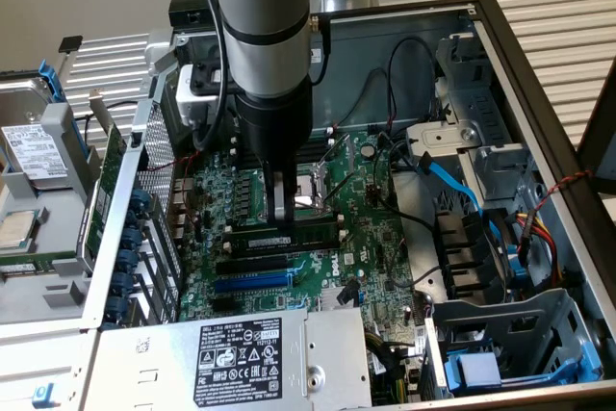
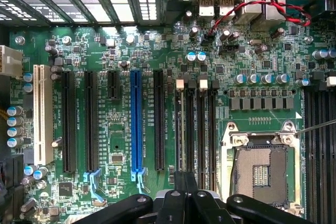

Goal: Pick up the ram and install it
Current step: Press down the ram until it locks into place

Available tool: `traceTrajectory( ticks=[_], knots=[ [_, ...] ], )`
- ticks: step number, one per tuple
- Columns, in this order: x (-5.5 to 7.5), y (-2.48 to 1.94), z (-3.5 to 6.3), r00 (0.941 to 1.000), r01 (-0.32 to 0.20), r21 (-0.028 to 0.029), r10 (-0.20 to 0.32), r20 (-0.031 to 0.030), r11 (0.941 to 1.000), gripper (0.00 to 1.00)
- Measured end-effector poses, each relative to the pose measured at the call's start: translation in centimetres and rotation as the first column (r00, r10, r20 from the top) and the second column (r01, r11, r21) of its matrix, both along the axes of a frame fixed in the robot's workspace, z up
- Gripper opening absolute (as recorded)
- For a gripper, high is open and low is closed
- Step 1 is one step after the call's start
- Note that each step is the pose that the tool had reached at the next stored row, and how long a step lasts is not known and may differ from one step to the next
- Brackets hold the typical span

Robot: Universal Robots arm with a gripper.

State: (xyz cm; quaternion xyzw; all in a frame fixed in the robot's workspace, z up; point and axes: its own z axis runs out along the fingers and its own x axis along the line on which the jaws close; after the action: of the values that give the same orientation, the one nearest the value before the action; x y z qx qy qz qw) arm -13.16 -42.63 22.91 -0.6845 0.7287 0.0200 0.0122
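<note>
The gripper [image 1: 282, 211] hid part of the ram [image 1: 294, 235] beneath it. Its fingertips [image 2: 185, 179] were in view at the wrist picture's bottom; label text stayed unreadable.

Mobo [image 2: 173, 129] – blue slot [image 2: 136, 124], CPU socket [image 2: 261, 169]

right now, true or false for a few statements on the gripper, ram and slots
1. The gripper is shut. True.
2. A card sits in the blue slot. False: it is empty.
3. No cooler sits on the cpu socket. True.
4. The ram lies outside the case. False: it is inside, on the board, right under the gripper.
</note>
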Motion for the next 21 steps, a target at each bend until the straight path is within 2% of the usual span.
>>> traceTrajectory(
  ticks=[7, 16, 21],
  knots=[
    [0.00, -0.12, -0.03, 1.0000, 0.000, -0.0002, 0.000, 0.0004, 1.0000, 0.10],
    [-0.04, -0.11, -0.25, 1.0000, 0.000, 0.0001, 0.000, 0.0047, 1.0000, 0.10],
    [-0.07, -0.12, -0.28, 1.0000, 0.000, -0.0002, 0.000, 0.0045, 1.0000, 0.10]
  ],
)
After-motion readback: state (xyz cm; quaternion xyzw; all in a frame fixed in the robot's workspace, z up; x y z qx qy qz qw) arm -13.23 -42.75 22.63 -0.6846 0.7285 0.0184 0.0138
